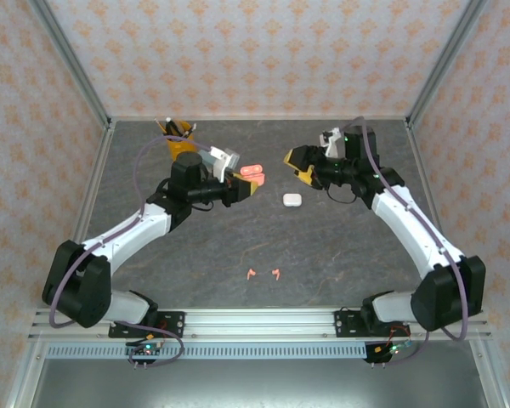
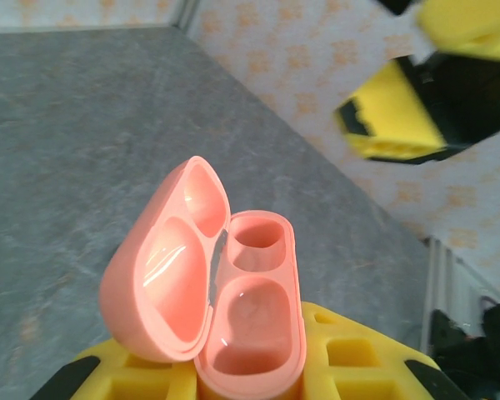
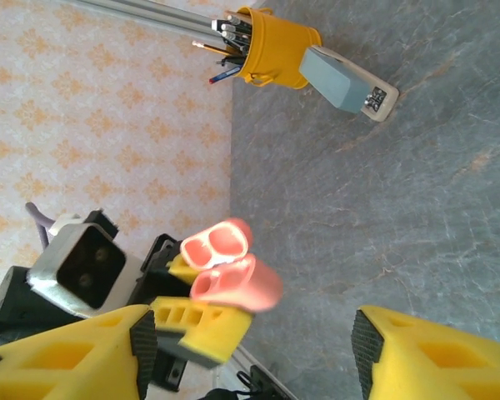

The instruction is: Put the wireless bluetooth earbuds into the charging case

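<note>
Two pink earbuds (image 1: pixel 251 273) (image 1: pixel 276 274) side by side on near desk (image 1: pixel 195 246), open room all round. White case (image 1: pixel 291 201) mid-desk. Left fingers (image 2: pixel 321 321) clench open pink case (image 1: pixel 253 174) aloft. Right fingers (image 3: pixel 433 350) released, empty, facing it. Pencil cup (image 1: pixel 180 141) at far-left edge.

Lab test booth — patterned wall panels (image 1: pixel 238 51), aluminium frame (image 1: pixel 72 64), mounting rail (image 1: pixel 263 321).

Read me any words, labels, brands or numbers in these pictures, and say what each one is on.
None can be read.
The pink charging case, held open in the left claw: plain, no print.
The white case: too small to show any mark.
The yellow pencil cup and the grey block beside it: no legible print; dark specks on the block's white end are too blurred.
</note>
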